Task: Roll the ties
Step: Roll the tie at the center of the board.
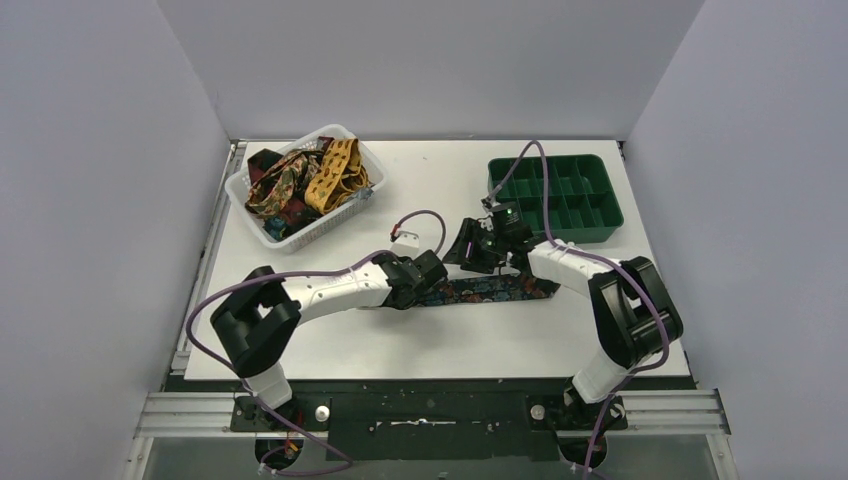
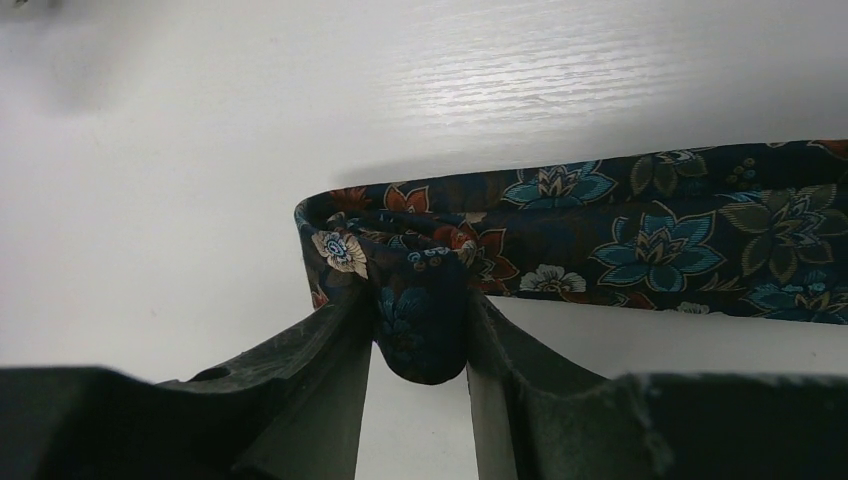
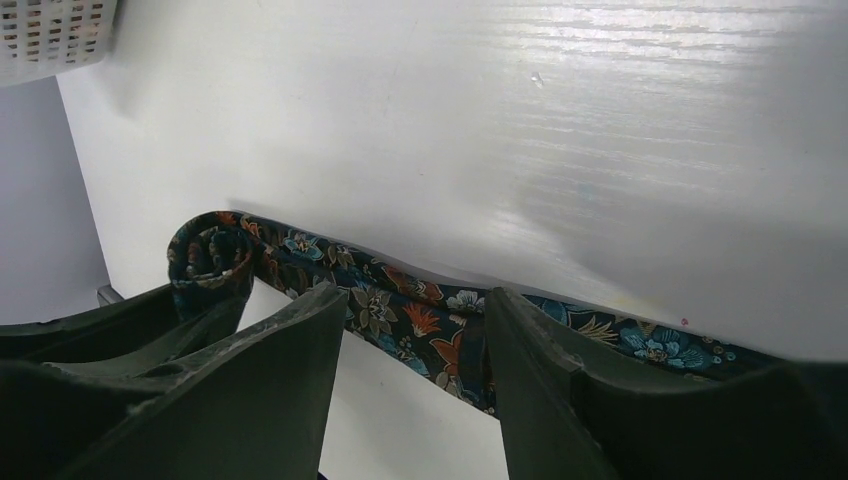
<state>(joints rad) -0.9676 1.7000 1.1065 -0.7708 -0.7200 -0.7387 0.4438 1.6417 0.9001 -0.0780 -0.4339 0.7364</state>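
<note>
The floral tie (image 1: pixel 490 289) lies stretched on the tabletop (image 1: pixel 330 340), well apart from the basket (image 1: pixel 330 222) of other ties (image 1: pixel 335 175), on its arm-base side. The left jaws pinch its coiled end. The right jaws stand wide apart over the strip, holding nothing. The fabric looks soft, light and slippery, so the coil itself is probably the best place to grip.

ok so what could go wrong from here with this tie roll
1. The left gripper pinches only a small, loose coil at the end of the floral tie. If that pinch slips, the coil may spring open.
2. The right gripper is open and straddles the flat stretch without clamping it, so rolling might drag the tie instead of winding it.
3. In the top view the two grippers sit close together and could bump.
</note>
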